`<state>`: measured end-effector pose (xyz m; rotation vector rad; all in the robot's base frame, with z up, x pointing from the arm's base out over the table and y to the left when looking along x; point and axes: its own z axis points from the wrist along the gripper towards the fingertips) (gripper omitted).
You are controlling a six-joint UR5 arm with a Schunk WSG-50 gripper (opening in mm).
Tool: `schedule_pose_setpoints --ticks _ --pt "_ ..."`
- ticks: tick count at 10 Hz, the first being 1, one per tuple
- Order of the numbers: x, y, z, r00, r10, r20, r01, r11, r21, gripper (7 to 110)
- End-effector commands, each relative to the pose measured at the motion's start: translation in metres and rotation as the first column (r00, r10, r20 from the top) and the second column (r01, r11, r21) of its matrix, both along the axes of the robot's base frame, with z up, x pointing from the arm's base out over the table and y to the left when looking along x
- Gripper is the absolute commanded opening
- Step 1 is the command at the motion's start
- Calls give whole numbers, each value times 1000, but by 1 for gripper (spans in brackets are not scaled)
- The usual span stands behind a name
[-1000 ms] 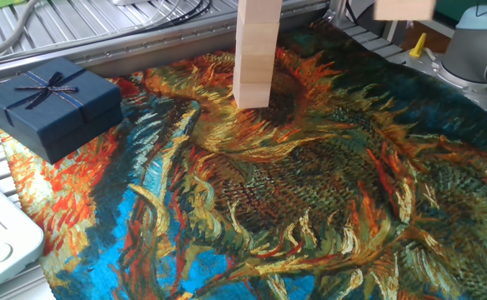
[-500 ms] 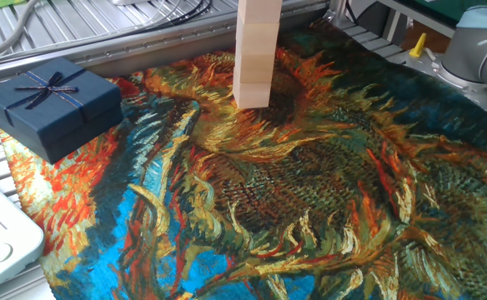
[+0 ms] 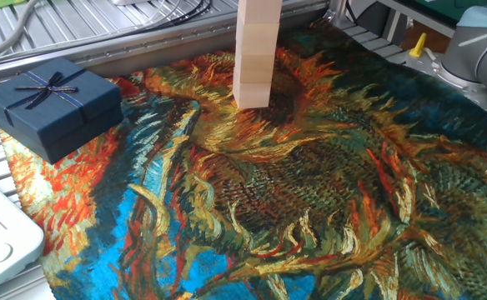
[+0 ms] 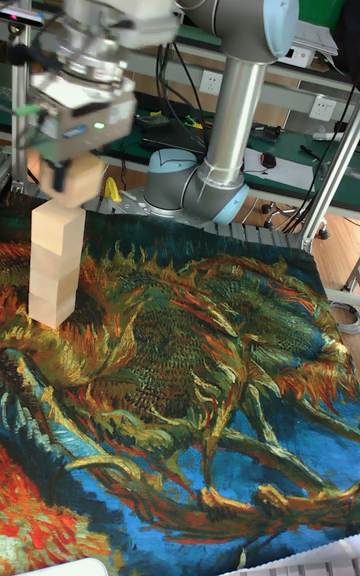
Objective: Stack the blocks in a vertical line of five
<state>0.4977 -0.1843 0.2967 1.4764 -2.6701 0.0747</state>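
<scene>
Tool [image 4: 72,171] above the stack of blocks [image 4: 56,266], clamped on a pale block [image 4: 70,181] held just over the top cube, slightly tilted. Contact with the stack unclear through motion blur. Stack upright near the far edge of the sunflower-patterned cloth [image 3: 310,192] covering the surface. Dark blue gift box [image 3: 50,103] well apart, at the cloth's left edge.

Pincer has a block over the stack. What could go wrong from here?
1. The held block in the pincer looks slightly off to the right of the stack. If released that way, it may overhang and tip off.
2. The stack is tall and narrow and stands on a sunflower cloth, so a hard downward push or a sideways nudge could topple it.
</scene>
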Motion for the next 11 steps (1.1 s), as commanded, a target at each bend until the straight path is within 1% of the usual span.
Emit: schedule_pose_setpoints --ticks 1,2,3,5,6,7,8,9,10,11 --pt "-2 -16 -5 998 -44 49 41 998 49 7" --pt "-4 -15 -11 998 -47 45 44 997 61 7" --pt "-9 -14 -19 1000 -11 23 10 998 63 7" --pt "-10 -5 -28 998 68 9 -69 996 56 7" --pt "-13 12 -35 997 77 -2 -76 993 90 7" --pt "-11 19 -38 999 39 1 -39 995 89 7" --pt "-9 27 -38 1000 -21 7 20 994 109 7" --pt "-6 34 -39 999 -52 11 50 989 139 7" --pt "-7 27 -40 999 -40 9 38 993 112 7" --pt "-9 28 -39 1000 -15 1 15 993 120 7"
